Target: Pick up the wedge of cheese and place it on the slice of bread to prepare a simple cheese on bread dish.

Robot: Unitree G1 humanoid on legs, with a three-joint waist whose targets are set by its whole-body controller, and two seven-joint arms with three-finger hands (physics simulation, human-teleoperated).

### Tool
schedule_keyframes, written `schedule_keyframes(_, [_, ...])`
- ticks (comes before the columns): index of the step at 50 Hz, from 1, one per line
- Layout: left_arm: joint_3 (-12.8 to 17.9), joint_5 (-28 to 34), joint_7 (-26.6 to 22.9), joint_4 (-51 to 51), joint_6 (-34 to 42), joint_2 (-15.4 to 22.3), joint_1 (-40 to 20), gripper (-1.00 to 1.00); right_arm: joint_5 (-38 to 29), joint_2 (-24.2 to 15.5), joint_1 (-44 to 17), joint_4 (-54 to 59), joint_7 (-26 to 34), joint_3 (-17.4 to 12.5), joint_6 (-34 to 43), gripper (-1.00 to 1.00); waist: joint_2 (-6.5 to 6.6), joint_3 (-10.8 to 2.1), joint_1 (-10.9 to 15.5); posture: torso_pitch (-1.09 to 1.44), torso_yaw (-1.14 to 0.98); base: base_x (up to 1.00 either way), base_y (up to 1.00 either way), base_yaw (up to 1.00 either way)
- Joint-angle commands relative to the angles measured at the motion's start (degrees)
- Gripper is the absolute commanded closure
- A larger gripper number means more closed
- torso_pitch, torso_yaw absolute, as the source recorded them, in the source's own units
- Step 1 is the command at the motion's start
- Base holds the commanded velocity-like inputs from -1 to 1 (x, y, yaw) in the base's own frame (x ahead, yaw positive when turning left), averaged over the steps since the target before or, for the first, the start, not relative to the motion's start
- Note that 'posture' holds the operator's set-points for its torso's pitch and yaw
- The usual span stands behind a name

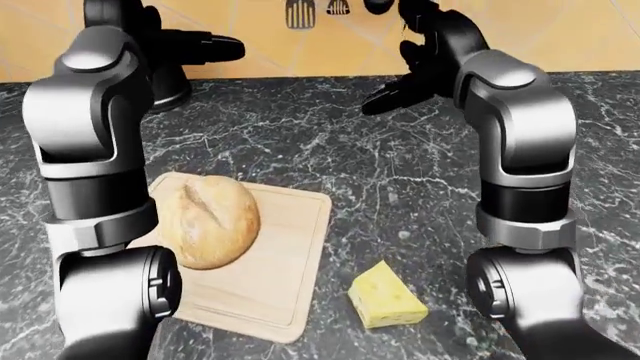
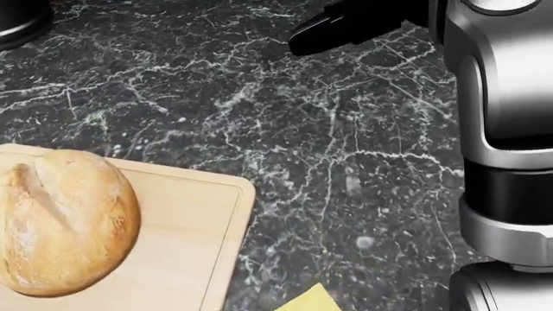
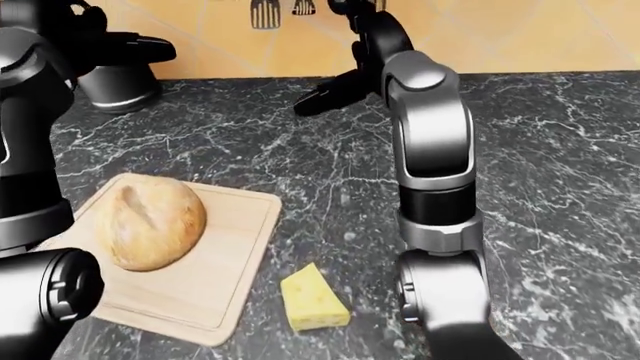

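A yellow wedge of cheese (image 1: 386,297) lies on the dark marble counter, just right of a wooden cutting board (image 1: 275,277). A round bread loaf (image 1: 206,219) sits on the board's left part. Both arms are raised with elbows low in the view. My left hand (image 1: 222,47) is high at the top left, fingers stretched out, empty. My right hand (image 1: 388,94) is high at the top middle, above the counter, fingers open and empty, far from the cheese. In the head view only a corner of the cheese (image 2: 308,302) shows at the bottom edge.
A dark round appliance (image 3: 120,84) stands on the counter at the top left against the orange wall. Utensils (image 1: 301,13) hang on the wall at the top. My right forearm (image 1: 520,180) stands upright just right of the cheese.
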Motion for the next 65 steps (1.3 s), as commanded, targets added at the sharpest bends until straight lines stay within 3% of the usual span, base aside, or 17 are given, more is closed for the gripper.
schedule_keyframes(1, [0.77, 0.49, 0.37, -1.89, -1.82, 1.05, -2.20, -1.00, 0.08, -0.52, -2.78, -2.40, -0.01, -0.41, -1.93, -1.00, -0.13, -2.53, 0.10, 0.00, 0.00, 0.00, 0.00, 0.00])
schedule_keyframes(11, [0.53, 0.74, 0.37, -1.63, -1.64, 0.89, -3.09, -1.00, -0.94, -0.79, -2.82, -2.25, 0.48, 0.01, -1.89, -1.00, -0.36, -3.76, 0.59, 0.00, 0.00, 0.00, 0.01, 0.00])
schedule_keyframes(17, [0.37, 0.96, 0.26, -1.76, -0.65, 1.11, -4.38, -1.00, -1.63, -1.44, -4.00, -2.59, 1.42, -0.12, -0.74, -1.00, -0.01, -3.41, 0.81, 0.00, 0.00, 0.00, 0.12, 0.00])
schedule_keyframes(22, [0.19, 1.13, 0.22, -2.05, -0.26, 0.86, -4.93, -1.00, -2.05, -1.38, -4.00, -2.85, 1.70, -0.18, -0.68, -1.00, -1.52, -4.62, 1.13, 0.00, 0.00, 0.00, 0.32, 0.00])
schedule_keyframes(25, [0.22, 1.23, 0.18, -2.09, -0.29, 0.80, -4.80, -1.00, -2.10, -1.39, -3.89, -2.86, 1.79, -0.35, -0.71, -1.00, 0.09, -3.15, 0.71, 0.00, 0.00, 0.00, 0.32, 0.00])
schedule_keyframes(28, [0.21, 1.29, 0.18, -2.33, -0.03, 0.75, -4.91, -1.00, -2.11, -1.39, -3.84, -3.43, 1.93, -0.37, -0.28, -1.00, 4.79, -2.79, 0.07, 0.00, 0.00, 0.00, 0.32, 0.00])
schedule_keyframes(29, [0.20, 1.31, 0.17, -2.32, -0.04, 0.74, -4.91, -1.00, -2.12, -1.38, -3.79, -3.52, 1.95, -0.37, -0.23, -1.00, 2.63, -2.71, 0.34, 0.00, 0.00, 0.00, 0.31, 0.00])
schedule_keyframes(30, [0.21, 1.32, 0.17, -2.35, -0.01, 0.70, -4.92, -1.00, -2.09, -1.39, -3.77, -3.57, 2.00, -0.42, -0.15, -1.00, 3.40, -2.79, -0.07, 0.00, 0.00, 0.00, 0.32, 0.00])
schedule_keyframes(37, [0.19, 1.39, 0.10, -2.66, 0.20, 0.57, -4.93, -1.00, -1.75, -1.28, -3.64, -3.58, 2.00, -0.76, -0.22, -1.00, -0.07, -2.57, -0.40, 0.00, 0.00, 0.00, 0.32, 0.00])
schedule_keyframes(38, [0.20, 1.41, 0.07, -2.70, 0.26, 0.60, -4.95, -1.00, -1.17, -1.11, -3.90, -3.66, 1.82, -1.50, -0.08, -1.00, -1.50, -1.51, -0.11, 0.00, 0.00, 0.00, 0.00, 0.00])
schedule_keyframes(40, [0.23, 1.43, 0.07, -2.72, 0.30, 0.62, -4.98, -1.00, -0.76, -1.51, -4.42, -3.57, 1.24, -1.77, 0.33, -1.00, -1.55, -1.21, 0.46, 0.00, 0.00, 0.00, 0.00, 0.00])
schedule_keyframes(43, [0.16, 1.47, 0.11, -2.89, 0.38, 0.45, -4.89, -1.00, 0.23, -1.81, -5.10, -3.56, -0.25, -2.32, -0.04, -1.00, -4.42, -1.86, 1.44, 0.00, 0.00, 0.00, 0.00, 0.00])
schedule_keyframes(44, [0.12, 1.49, 0.10, -2.82, 0.36, 0.41, -4.96, -1.00, 0.75, -2.11, -5.21, -3.52, -0.24, -2.51, -0.27, -1.00, -2.56, -0.99, 1.28, 0.00, 0.00, 0.00, 0.00, 0.00])
schedule_keyframes(46, [0.08, 1.54, 0.05, -2.85, 0.39, 0.39, -4.98, -1.00, 0.91, -3.57, -5.19, -3.15, 0.61, -1.43, -2.05, -1.00, -2.20, -1.33, 1.28, 0.00, 0.00, 0.00, 0.00, 0.00])
schedule_keyframes(48, [0.11, 1.65, -0.04, -2.56, 0.18, 0.48, -5.00, -1.00, 2.49, -2.57, -4.87, -3.47, -0.64, -3.84, -7.31, -1.00, -1.39, -1.63, 1.06, 0.00, 0.00, 0.00, 0.00, 0.00])
schedule_keyframes(51, [0.10, 1.76, -0.14, -2.31, 0.00, 0.52, -5.02, -1.00, 2.06, -5.57, -5.19, -2.83, 2.36, -1.57, -6.47, -1.00, -0.22, -1.60, 0.70, 0.00, 0.00, 0.00, 0.00, 0.00])
schedule_keyframes(65, [0.09, 2.26, -0.53, -1.13, -0.63, 0.74, -5.62, -1.00, -4.53, -12.08, -6.27, -1.24, 16.05, -1.17, -6.37, -1.00, -1.54, -2.25, 0.79, 0.00, 0.00, 0.00, 0.00, 0.00])
